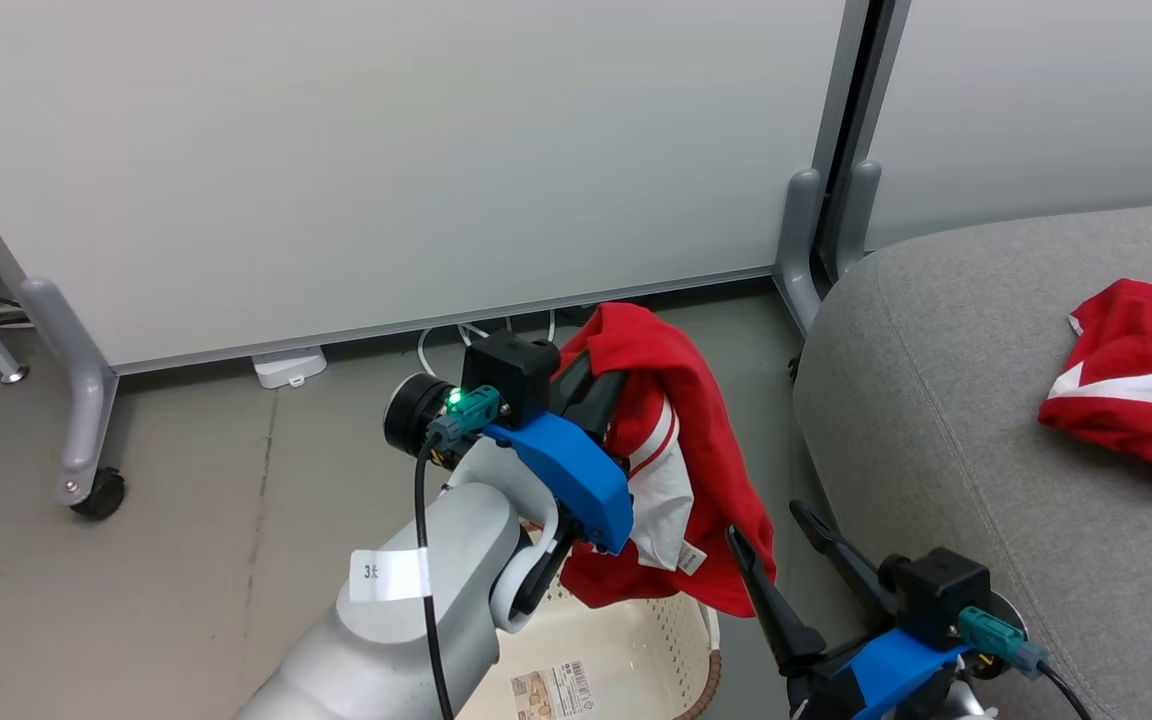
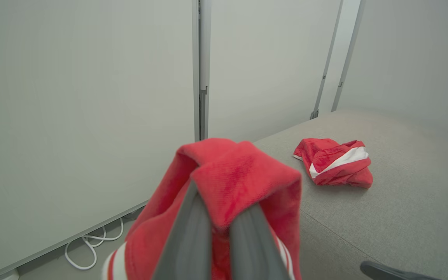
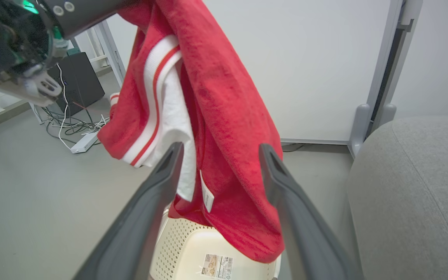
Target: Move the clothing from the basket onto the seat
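My left gripper (image 1: 598, 372) is shut on a red garment with white stripes (image 1: 696, 450), which hangs from it above the cream basket (image 1: 636, 640). In the left wrist view the fabric (image 2: 239, 171) drapes over the closed fingers (image 2: 187, 233). A second red and white garment (image 1: 1146, 390) lies crumpled on the grey seat (image 1: 936, 420), and is also seen from the left wrist (image 2: 335, 161). My right gripper (image 1: 764, 520) stands open beside the hanging cloth, between basket and seat. From its wrist, the garment (image 3: 224, 97) hangs just beyond its spread fingertips, over the basket (image 3: 193, 252).
Grey wheeled partition panels (image 1: 386, 150) stand behind, with a foot and caster (image 1: 96, 490) at the left. White cables and a power strip (image 1: 286, 365) lie at the panel's base. A black box and more cables (image 3: 78, 81) sit on the floor further off.
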